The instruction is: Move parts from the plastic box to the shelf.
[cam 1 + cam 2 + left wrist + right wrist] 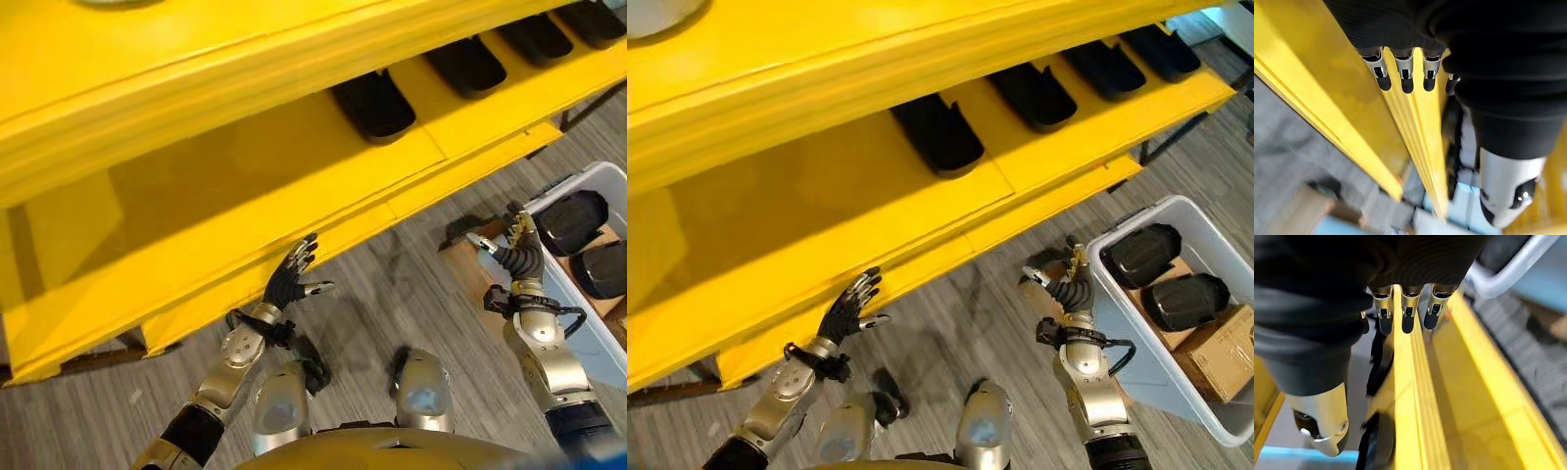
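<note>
On the yellow shelf (872,206), toward its right end, you have a row of black parts (939,134) already lying side by side, each set back from the front edge, so the stretch to their left looks like the free room for what comes next. More parts (1139,254) wait in the box (1161,387) on the floor at your right, side by side near its far end beside a cardboard carton (1223,354); their rounded shells will probably want a wide wrap of the fingers rather than a pinch.

Your left hand (291,278) hangs just before the shelf's front lip, fingers straight and spread, thumb out, holding nothing. Your right hand (1065,274) is raised beside the box's near-left corner, fingers straight too and empty, well placed to reach over the rim.

Both hands being free, I judge you are between carries: the next move is a reach into the box. Mind the rim on the way in, and the lip of the shelf when you lift a part across.
</note>
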